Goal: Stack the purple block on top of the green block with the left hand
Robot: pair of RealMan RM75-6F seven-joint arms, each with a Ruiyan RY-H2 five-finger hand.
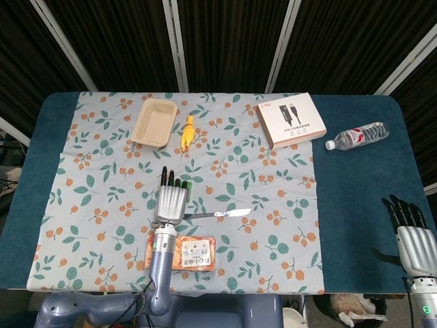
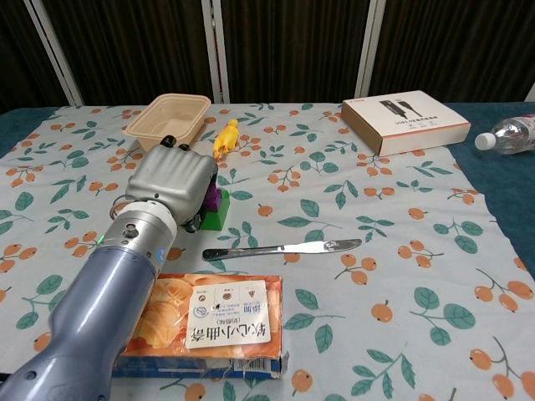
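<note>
Floral cloth covers the table, where the left hand (image 2: 171,185) hides the purple block (image 2: 216,200) sitting on the green block (image 2: 219,219) near the middle (grip unclear), so it should lift away straight, without nudging the stack.

Clutter sitting on a leaf-print cloth (image 1: 273,198)

A knife (image 2: 284,248) is lying beside a snack packet (image 2: 213,322); a tray (image 1: 153,121), toy (image 1: 186,131), box (image 1: 291,119) and bottle (image 1: 356,136) are lying behind.

The purple block (image 2: 216,199) sits on the green block (image 2: 215,220), just left of the metal knife (image 2: 282,248). The orange snack packet (image 2: 213,326) lies in front; the beige tray (image 2: 168,121) behind.
</note>
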